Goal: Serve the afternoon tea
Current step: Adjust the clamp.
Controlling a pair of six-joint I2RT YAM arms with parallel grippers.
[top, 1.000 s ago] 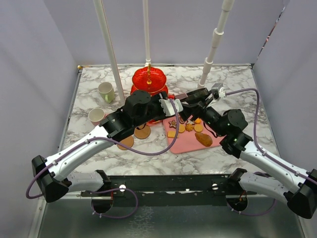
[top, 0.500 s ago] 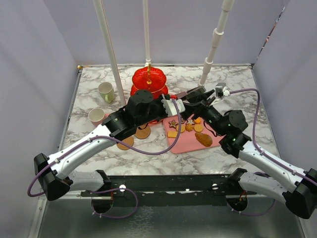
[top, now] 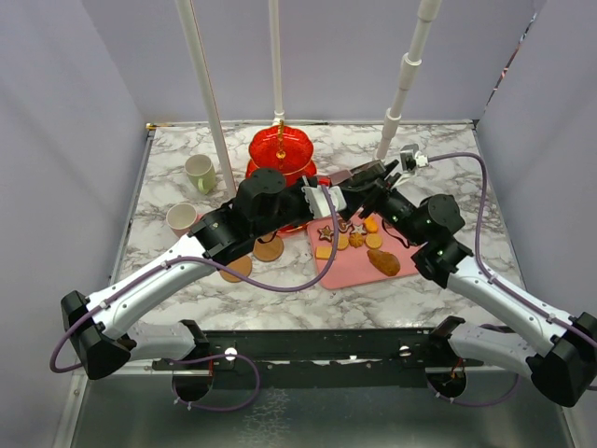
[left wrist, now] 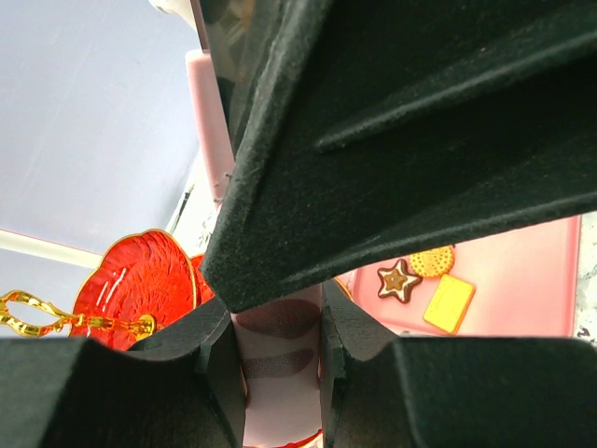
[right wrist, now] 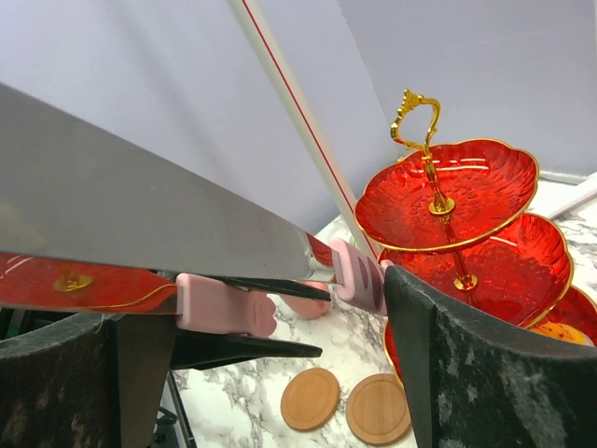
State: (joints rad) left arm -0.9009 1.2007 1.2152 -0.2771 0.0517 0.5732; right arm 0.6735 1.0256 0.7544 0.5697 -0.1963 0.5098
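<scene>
The translucent red three-tier stand [top: 280, 151] with its gold finial stands at the back centre. Cookies [top: 347, 240] and a pastry [top: 382, 262] lie on a pink mat [top: 354, 266]. Both grippers meet just right of the stand. My left gripper [top: 326, 200] [left wrist: 277, 322] is shut on a pink, brown-marked end of a pair of pink tongs [left wrist: 280, 373] [right wrist: 224, 303] with metal arms. My right gripper [top: 362, 177] [right wrist: 266, 313] stands open, its jaws wide either side of the tongs. The pale green mug [top: 199, 173], the pink mug [top: 181, 218] and two brown coasters [top: 269, 248] [top: 237, 268] sit at the left.
Three white poles [top: 207, 103] [top: 275, 65] [top: 401, 93] rise from the back of the marble table [top: 438, 289]. Grey walls close in both sides. The stand [right wrist: 448, 187] is close to my right gripper, and the coasters [right wrist: 311, 399] lie below it.
My left gripper's jaws have closed onto the tongs. My right gripper's jaws have spread wider, and it has shifted slightly left toward the stand.
</scene>
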